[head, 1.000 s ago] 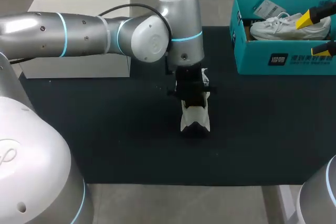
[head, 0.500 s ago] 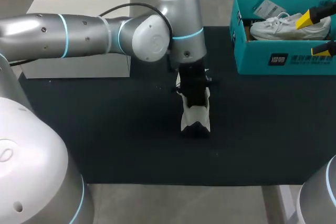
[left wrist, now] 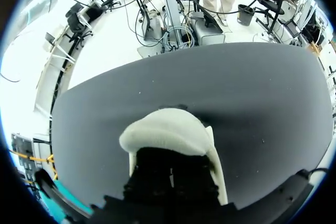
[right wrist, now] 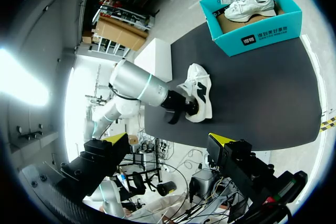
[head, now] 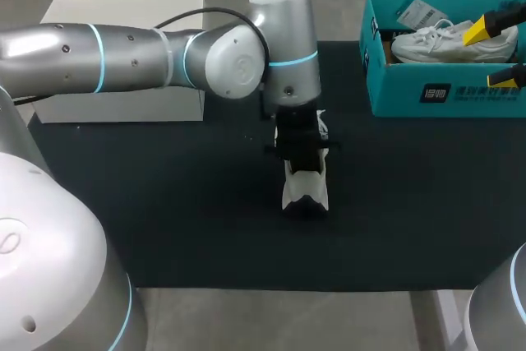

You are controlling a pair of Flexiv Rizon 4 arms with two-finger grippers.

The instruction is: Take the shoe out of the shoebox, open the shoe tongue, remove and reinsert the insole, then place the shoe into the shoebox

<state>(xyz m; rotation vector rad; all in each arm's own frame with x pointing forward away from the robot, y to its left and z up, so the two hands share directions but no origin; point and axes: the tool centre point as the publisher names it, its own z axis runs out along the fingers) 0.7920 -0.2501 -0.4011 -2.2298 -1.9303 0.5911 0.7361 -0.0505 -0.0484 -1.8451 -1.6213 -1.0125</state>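
White-and-black sneaker (head: 306, 188) sits mid black-mat surface (head: 164, 203), outside the teal cardboard shoebox (head: 444, 98). Left end effector (head: 299, 147) is buried in its opening; grip can't tell. Right end effector (right wrist: 168, 140) wide, empty. Likely light, soft upper: hold at heel collar.

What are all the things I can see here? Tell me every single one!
shoe: one, white and black, middle of the mat.
shoebox: one, teal, open, far right of the table.
second shoe: one, white, inside the shoebox.
paper tag: one, white, in the shoebox behind the second shoe.
mat: one, black, under the shoe.
white block: one, at the mat's far left corner.
left gripper: one, black, down on the shoe.
right gripper: one, yellow-tipped, open, high above the table.
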